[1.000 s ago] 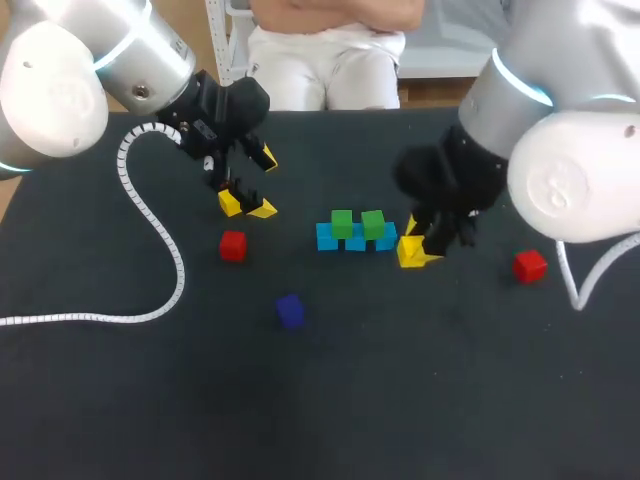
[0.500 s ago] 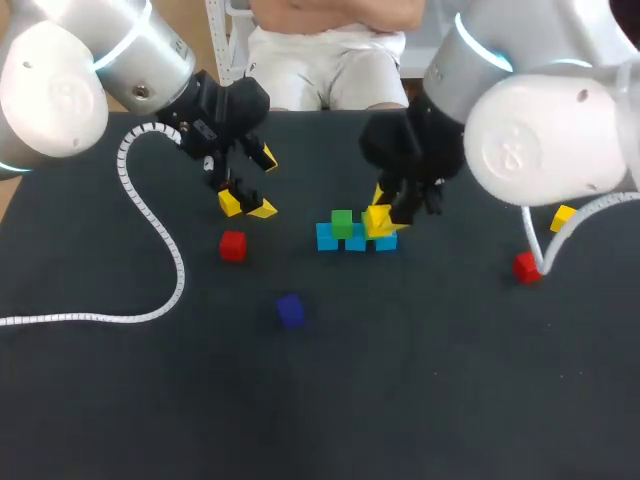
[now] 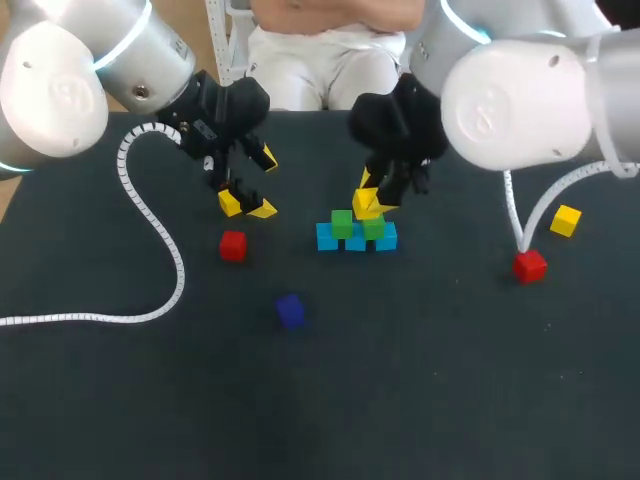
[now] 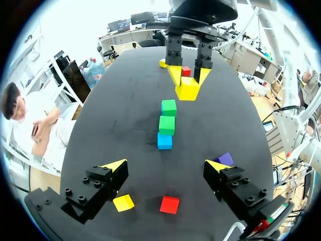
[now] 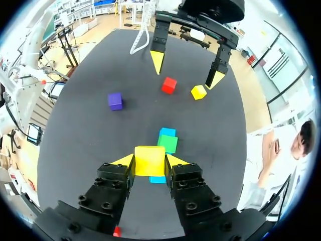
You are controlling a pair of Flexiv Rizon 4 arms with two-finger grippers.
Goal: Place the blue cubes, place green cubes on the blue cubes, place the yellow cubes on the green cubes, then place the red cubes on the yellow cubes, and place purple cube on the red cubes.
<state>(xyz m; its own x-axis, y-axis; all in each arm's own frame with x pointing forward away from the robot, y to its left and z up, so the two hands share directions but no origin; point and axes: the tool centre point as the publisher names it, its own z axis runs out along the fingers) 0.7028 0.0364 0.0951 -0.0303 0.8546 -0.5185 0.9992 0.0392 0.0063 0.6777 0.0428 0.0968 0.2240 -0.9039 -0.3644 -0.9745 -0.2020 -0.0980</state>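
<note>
My right gripper (image 3: 368,203) is shut on a yellow cube (image 5: 149,159) and holds it just above the two green cubes (image 3: 343,222), which sit on a row of blue cubes (image 3: 356,241). From the left wrist view, that yellow cube (image 4: 187,89) hangs beyond the green cubes (image 4: 167,124) and a blue cube (image 4: 164,141). My left gripper (image 3: 250,183) stands open above the table to the left of the row, nothing between its fingers. A second yellow cube (image 4: 123,203) and a red cube (image 4: 170,204) lie under it. A purple cube (image 3: 290,310) lies nearer the front.
Another red cube (image 3: 529,265) and a third yellow cube (image 3: 565,220) lie at the right side of the table. A white coiled cable (image 3: 150,215) curves over the table's left part. The black table (image 3: 400,390) is bare in front.
My right gripper has lifted the yellow cube from the table right of the row and carried it left, to just above the green cubes. My left arm has stayed still.
</note>
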